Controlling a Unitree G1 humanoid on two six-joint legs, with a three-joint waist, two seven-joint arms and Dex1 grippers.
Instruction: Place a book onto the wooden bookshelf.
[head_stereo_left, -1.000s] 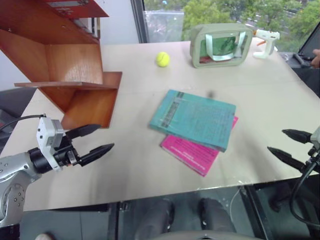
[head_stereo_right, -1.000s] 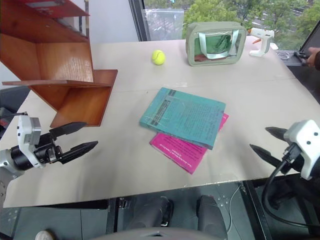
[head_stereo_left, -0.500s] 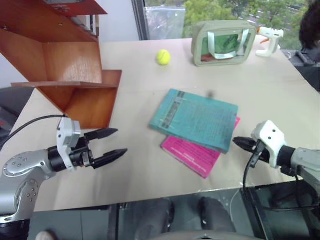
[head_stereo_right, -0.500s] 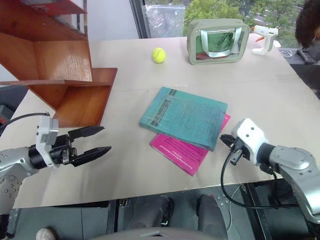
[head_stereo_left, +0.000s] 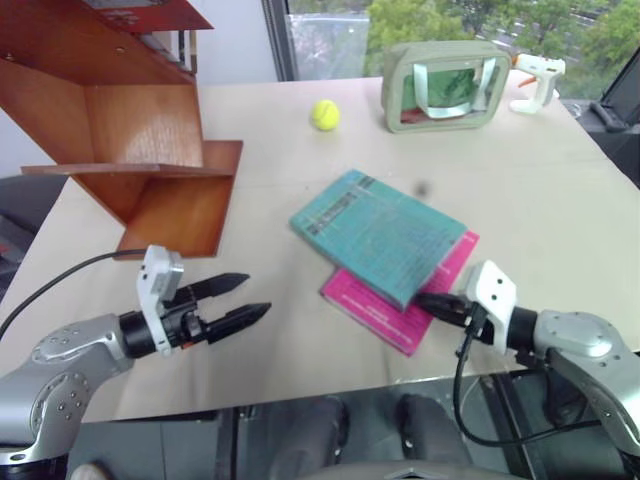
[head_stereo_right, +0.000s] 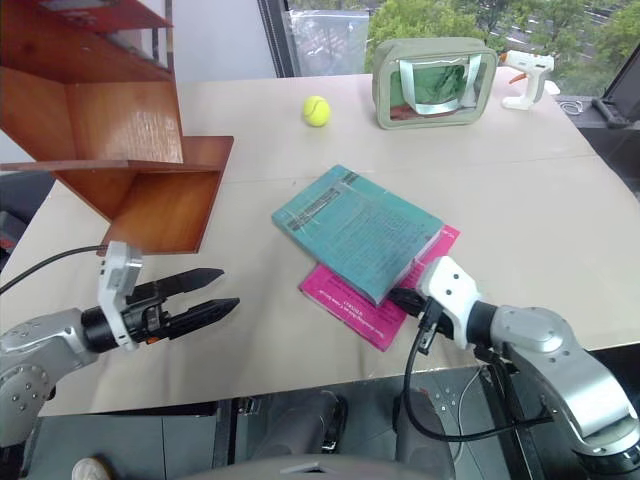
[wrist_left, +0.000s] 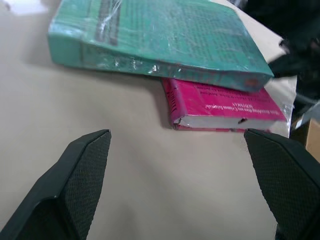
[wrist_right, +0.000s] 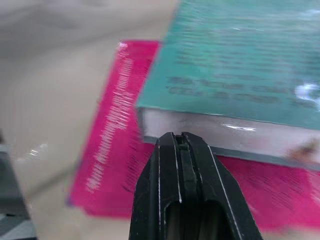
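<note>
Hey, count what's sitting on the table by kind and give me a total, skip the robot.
Books: 2, teal book and pink book
Bookshelf: 1
Tennis ball: 1
Green pouch: 1
White glue gun: 1
Total: 6

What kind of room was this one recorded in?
Likely an office or lab set up for testing: a plain table by a window with trees outside, holding a wooden bookshelf and props.

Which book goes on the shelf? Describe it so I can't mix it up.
Start at the wooden bookshelf on the table's left, then look right to the two stacked books mid-table. It is the book on top: teal-green and thick, unlike the thinner magenta book underneath.
</note>
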